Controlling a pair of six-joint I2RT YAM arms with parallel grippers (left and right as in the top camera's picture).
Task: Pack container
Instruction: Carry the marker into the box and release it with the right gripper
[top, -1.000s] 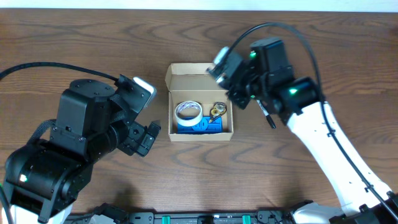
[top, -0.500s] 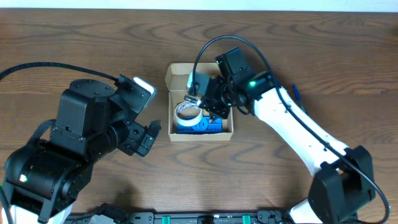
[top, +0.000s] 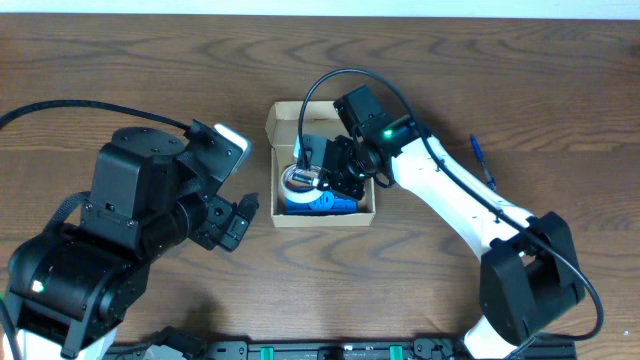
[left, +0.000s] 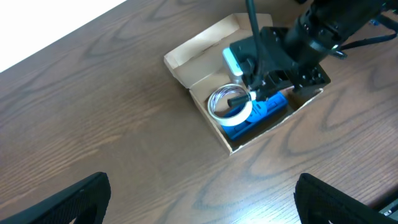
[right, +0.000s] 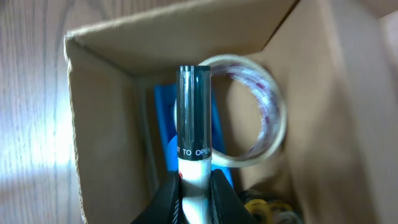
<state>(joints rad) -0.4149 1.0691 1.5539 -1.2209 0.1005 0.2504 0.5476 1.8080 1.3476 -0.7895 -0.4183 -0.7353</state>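
Observation:
The container (top: 325, 221) is a small tan cardboard box, open, with its flap lid at the far side. It also shows in the left wrist view (left: 186, 62) and the right wrist view (right: 106, 143). Inside lie a clear tape roll (top: 298, 180), a blue item (top: 338, 204) and a small yellow thing (right: 264, 208). My right gripper (top: 320, 172) is shut on a marker (right: 194, 112) with a white barrel and black cap, pointing down into the box over the tape roll (right: 264, 118). My left gripper (left: 199, 205) is open and empty, over bare table left of the box.
A blue pen (top: 481, 160) lies on the wooden table right of the box, behind my right arm. My left arm's bulky body (top: 140, 220) fills the table's left side.
My right arm has swung left from beside the box's right wall to over the box and lowered the marker into it. The left arm has not moved.

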